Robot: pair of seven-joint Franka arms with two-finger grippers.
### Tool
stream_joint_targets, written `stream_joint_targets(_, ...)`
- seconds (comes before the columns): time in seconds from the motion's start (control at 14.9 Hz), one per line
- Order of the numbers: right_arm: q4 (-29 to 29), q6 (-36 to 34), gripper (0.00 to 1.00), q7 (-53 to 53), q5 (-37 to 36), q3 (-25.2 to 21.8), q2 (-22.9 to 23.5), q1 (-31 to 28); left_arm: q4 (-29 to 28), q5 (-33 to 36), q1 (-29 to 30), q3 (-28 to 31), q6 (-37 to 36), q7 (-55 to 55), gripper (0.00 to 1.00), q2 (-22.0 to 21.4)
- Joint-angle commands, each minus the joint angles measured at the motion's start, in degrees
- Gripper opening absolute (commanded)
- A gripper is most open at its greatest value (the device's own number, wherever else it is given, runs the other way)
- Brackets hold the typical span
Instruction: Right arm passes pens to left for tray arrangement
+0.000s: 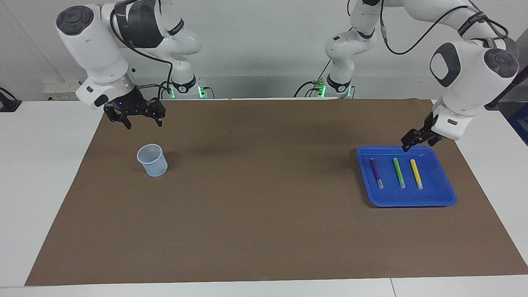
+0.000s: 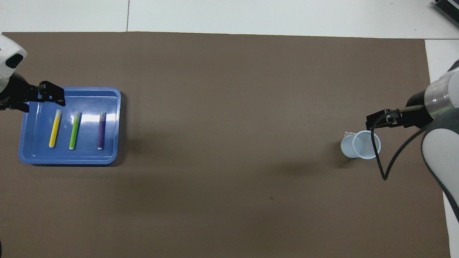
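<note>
Fingers standing apart and empty on both grippers, left gripper [image 1: 408, 144] hanging over the blue tray's [image 1: 437, 197] edge, right gripper [image 1: 142, 119] hovering near the clear cup [image 1: 152, 160], purple, green and yellow pens [image 1: 397, 172] lying side by side in that tray

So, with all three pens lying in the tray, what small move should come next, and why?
Probably only a retreat: lift the left gripper clear of the blue tray. The purple pen, green pen and yellow pen lie side by side in it, both grippers are open and hold nothing, and the right gripper hangs above the cup.
</note>
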Motion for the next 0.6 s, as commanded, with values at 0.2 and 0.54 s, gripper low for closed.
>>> stream_joint_targets(0.2,0.96,-1.22,1.0,1.1,-1.13,0.03,0.2,-0.1,1.59,-2.94,-3.95,1.65,-3.83,-1.05,1.0,-5.13)
stream_joint_targets(0.54,0.96,-1.22,1.0,1.1,-1.13,0.12,0.2,-0.19,6.32,-2.94,-19.6,15.88,-12.86,-0.96,1.0,-6.37)
